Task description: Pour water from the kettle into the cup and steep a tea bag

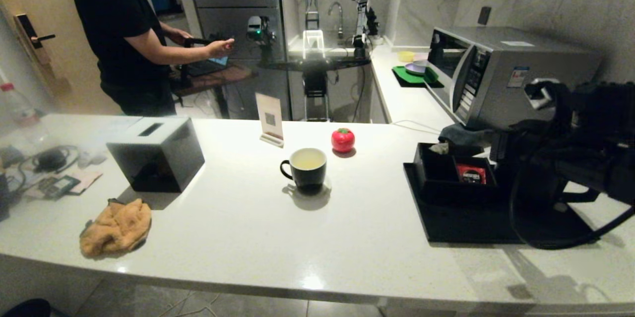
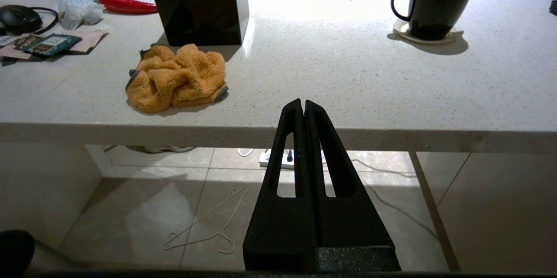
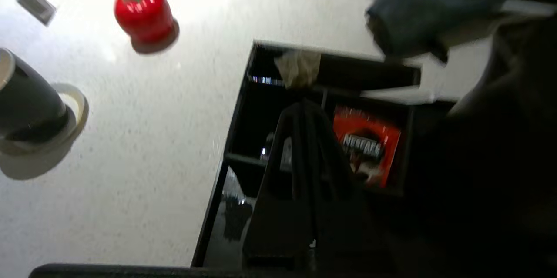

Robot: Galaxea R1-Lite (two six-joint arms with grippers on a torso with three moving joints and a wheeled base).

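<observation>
The cup (image 1: 307, 165), a black mug with a cream inside, stands on a pale coaster mid-counter and holds pale yellowish water (image 1: 308, 159). It also shows in the left wrist view (image 2: 433, 1) and the right wrist view (image 3: 26, 104). My right arm (image 1: 570, 153) hangs over the black tray. My right gripper (image 3: 304, 106) is shut with nothing in it, above the low compartment box (image 1: 446, 173). A pale crumpled item (image 3: 298, 67) lies in that box's far compartment. I cannot make out the kettle; the arm covers that side. My left gripper (image 2: 303, 102) is shut, in front of the counter's front edge.
A red sachet (image 3: 367, 145) lies in the box. A red tomato-shaped object (image 1: 343, 139), a card stand (image 1: 270, 118), a black tissue box (image 1: 156, 156) and an orange cloth (image 1: 116, 227) sit on the counter. The microwave (image 1: 496, 74) stands behind the tray (image 1: 471, 227). A person (image 1: 124, 34) stands at the back left.
</observation>
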